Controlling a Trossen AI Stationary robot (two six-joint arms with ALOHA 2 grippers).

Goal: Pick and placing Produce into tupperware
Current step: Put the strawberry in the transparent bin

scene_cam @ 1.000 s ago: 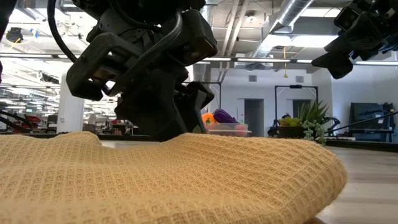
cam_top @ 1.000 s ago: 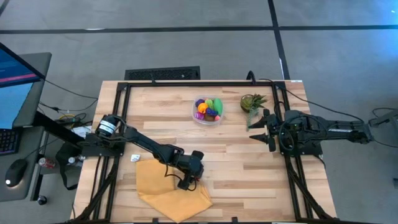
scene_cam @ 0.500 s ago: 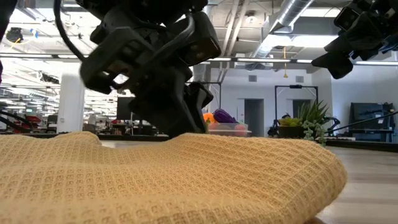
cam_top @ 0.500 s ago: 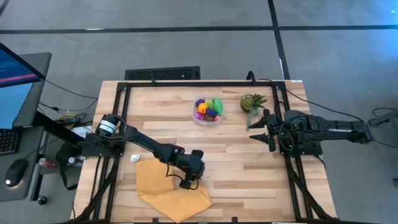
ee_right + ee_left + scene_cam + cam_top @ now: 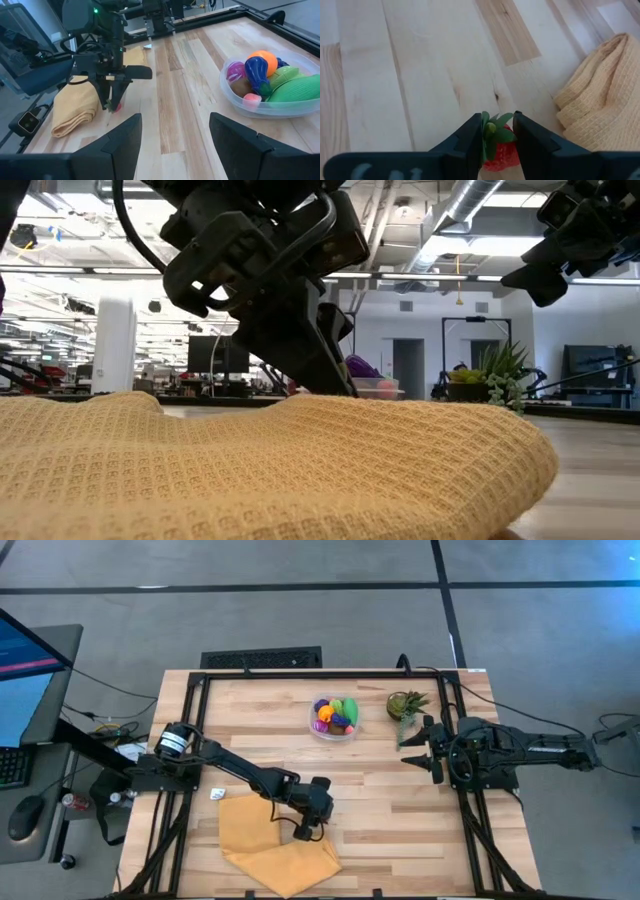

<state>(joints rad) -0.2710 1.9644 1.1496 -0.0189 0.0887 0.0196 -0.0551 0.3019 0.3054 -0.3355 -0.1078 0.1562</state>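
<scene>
My left gripper [image 5: 305,831] is shut on a small red toy strawberry [image 5: 497,148] with green leaves, just off the right edge of a folded yellow cloth [image 5: 270,840], near the table's front. The round clear tupperware [image 5: 334,721] stands at the far middle and holds several pieces of produce: purple, orange, green and magenta ones [image 5: 265,75]. My right gripper [image 5: 412,743] waits open at the table's right side, above the tabletop and right of the tub. My left gripper pinches the strawberry between its two fingers, one finger [image 5: 470,140] on each side just below the leafy top [image 5: 492,125]. The fingers slant down from the table's left. The leaves point forward past the fingertips. Whether the berry [image 5: 118,106] is clear of the wood I cannot tell.
A small potted green plant [image 5: 405,704] stands right of the tub, close to my right gripper. The yellow cloth fills the near left and blocks much of the low view [image 5: 250,470]. Bare wood lies between the cloth and the tub.
My left gripper has closed its fingers on the strawberry beside the cloth, staying nearly where it was. My right arm has kept still.
</scene>
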